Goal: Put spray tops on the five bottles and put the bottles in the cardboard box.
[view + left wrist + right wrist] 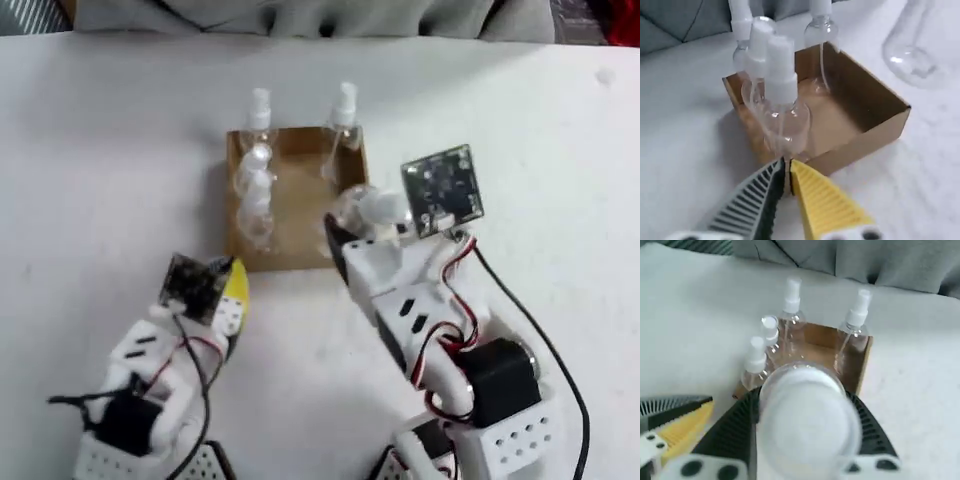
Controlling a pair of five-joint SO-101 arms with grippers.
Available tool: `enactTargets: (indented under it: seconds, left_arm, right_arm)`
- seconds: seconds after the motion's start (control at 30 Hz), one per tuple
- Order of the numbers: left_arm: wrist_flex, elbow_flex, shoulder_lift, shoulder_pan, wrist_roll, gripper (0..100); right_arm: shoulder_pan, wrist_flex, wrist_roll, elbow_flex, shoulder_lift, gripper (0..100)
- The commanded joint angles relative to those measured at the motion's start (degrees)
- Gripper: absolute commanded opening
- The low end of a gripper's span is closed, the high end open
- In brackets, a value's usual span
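A white, matt table (100,200) runs back to a fold of grey cloth (300,15). Mid-table sits the cardboard box (292,262), shallow, square and open-topped, its brown walls thin and raw-edged.

Four clear, round-bodied plastic bottles stand upright in it, each with a white spray top. The rear pair (346,110) is at the far wall, and the side pair (258,190) is close together along the wall on the left arm's side.

The fifth bottle (807,425) is glassy and seen end-on. It is clamped between the black ribbed fingers of the right gripper (802,396), at the box's near corner on the right arm's side. Its round end hides much of the box floor from that wrist, and whether it wears a top is hard to tell.

The left gripper (788,172) has one grey and one yellow finger, both ridged. It is pinched closed on nothing, its tip just beside the box's near wall, below the side pair.
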Motion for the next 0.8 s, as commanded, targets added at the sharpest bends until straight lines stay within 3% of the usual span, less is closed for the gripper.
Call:
enactTargets:
  seconds: [0.0, 0.13, 0.3, 0.6, 0.77]
  left_arm:
    - [-5.54, 2.11, -0.92, -3.74, 2.37, 2]
    - [-5.54, 3.87, -0.92, -7.96, 5.45, 2]
    - [-5.98, 9.41, -0.92, -10.42, 5.36, 2]
    - [-0.79, 9.58, -0.84, -11.12, 5.19, 2]
    - [0.35, 9.58, -0.84, -11.21, -2.9, 2]
  right_arm:
    - [2.95, 0.66, 2.81, 1.23, 0.48, 1.5]
    - [3.47, -4.79, 2.9, 5.71, 4.0, 1.7]
    - [3.65, -13.14, 10.11, 10.81, 7.69, 1.6]
    - [3.65, -17.01, 10.11, 12.22, 8.57, 1.6]
    - [3.74, -16.57, 11.87, 6.68, 10.51, 1.5]
